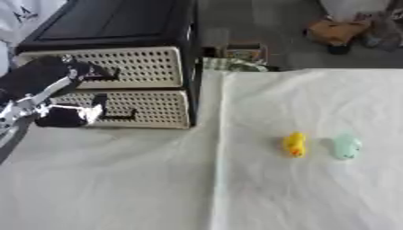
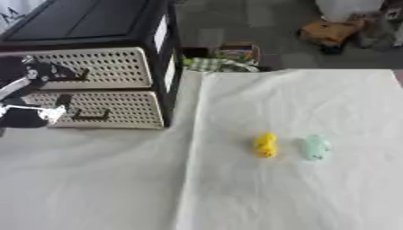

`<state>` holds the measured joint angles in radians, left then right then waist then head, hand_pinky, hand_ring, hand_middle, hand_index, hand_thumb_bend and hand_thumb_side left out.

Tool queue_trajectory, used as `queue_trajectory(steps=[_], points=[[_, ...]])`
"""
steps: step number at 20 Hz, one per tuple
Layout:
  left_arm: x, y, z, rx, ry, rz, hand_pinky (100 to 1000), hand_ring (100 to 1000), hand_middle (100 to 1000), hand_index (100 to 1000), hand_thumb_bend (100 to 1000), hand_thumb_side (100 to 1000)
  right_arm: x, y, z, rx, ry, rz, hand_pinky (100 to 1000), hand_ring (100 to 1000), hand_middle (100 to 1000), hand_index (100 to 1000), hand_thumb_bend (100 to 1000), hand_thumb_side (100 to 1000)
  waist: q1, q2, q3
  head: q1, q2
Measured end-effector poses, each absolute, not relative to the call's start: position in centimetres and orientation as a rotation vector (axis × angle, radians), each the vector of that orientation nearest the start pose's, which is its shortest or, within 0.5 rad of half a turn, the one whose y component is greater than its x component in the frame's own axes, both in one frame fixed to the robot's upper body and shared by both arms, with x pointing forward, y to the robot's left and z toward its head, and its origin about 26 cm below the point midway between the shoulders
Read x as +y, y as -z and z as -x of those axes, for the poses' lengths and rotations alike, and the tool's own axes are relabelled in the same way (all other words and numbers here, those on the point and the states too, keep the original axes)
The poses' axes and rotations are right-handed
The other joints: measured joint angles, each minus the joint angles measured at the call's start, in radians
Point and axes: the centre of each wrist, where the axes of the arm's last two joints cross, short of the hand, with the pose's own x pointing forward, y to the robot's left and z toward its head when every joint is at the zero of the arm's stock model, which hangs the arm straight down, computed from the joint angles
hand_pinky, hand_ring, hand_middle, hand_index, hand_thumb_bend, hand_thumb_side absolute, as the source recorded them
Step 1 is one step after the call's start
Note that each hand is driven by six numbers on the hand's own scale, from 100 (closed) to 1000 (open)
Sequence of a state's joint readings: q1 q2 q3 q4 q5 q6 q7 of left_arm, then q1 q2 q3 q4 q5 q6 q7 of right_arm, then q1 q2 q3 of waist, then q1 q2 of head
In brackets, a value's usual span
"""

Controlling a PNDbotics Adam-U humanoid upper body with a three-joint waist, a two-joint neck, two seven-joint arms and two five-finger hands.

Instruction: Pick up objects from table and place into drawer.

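Note:
A small yellow duck-like toy [image 1: 295,144] lies on the white cloth at the right. Just to its right lies a pale mint-green toy [image 1: 346,146], apart from it. At the back left stands a black drawer unit [image 1: 118,27] with two white perforated fronts, the upper drawer [image 1: 141,65] and the lower drawer [image 1: 154,108], both closed. My left hand [image 1: 67,115] hovers in front of the lower drawer's left part, just left of its dark handle [image 1: 119,117]. Its forearm crosses the upper drawer's left end. My right hand is not visible.
The white cloth [image 1: 236,193] covers the table from the drawer unit to the front edge. Behind the table, on the floor, stand a small basket [image 1: 242,53] with checked fabric and a brown object [image 1: 337,31].

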<state>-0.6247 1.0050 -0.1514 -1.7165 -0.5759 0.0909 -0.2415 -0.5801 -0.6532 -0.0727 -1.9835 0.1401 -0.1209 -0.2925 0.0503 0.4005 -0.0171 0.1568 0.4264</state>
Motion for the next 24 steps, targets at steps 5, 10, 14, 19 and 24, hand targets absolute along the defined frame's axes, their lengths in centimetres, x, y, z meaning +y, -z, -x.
queue_trajectory(steps=[5,10,14,19,24], points=[[34.4,-32.8,-33.4,-1.649,1.305,-1.326,100,100,100,882,105,408,-29.3,-32.3,-30.1,3.275,0.444,-0.887,815,750,438,823,422,1000,0.003,0.002,0.001,0.000,-0.001],[34.7,-32.7,-33.5,-1.635,1.295,-1.340,100,100,100,878,105,408,-29.3,-32.3,-30.1,3.273,0.437,-0.885,815,749,440,822,417,1000,0.002,0.012,-0.002,0.000,-0.008],[34.9,-32.7,-33.7,-1.620,1.298,-1.351,100,100,100,880,105,408,-29.3,-32.5,-30.1,3.268,0.425,-0.883,813,748,439,822,412,1000,0.002,0.021,-0.004,0.000,-0.021],[35.1,-32.6,-33.8,-1.607,1.302,-1.373,100,100,100,877,105,408,-29.3,-32.7,-30.1,3.262,0.411,-0.884,813,747,437,822,419,1000,0.003,0.032,-0.011,0.002,-0.036],[35.3,-32.7,-34.0,-1.610,1.282,-1.398,100,100,100,878,105,408,-29.3,-32.7,-30.1,3.261,0.410,-0.883,813,746,435,821,420,1000,0.004,0.040,-0.015,0.005,-0.050]])
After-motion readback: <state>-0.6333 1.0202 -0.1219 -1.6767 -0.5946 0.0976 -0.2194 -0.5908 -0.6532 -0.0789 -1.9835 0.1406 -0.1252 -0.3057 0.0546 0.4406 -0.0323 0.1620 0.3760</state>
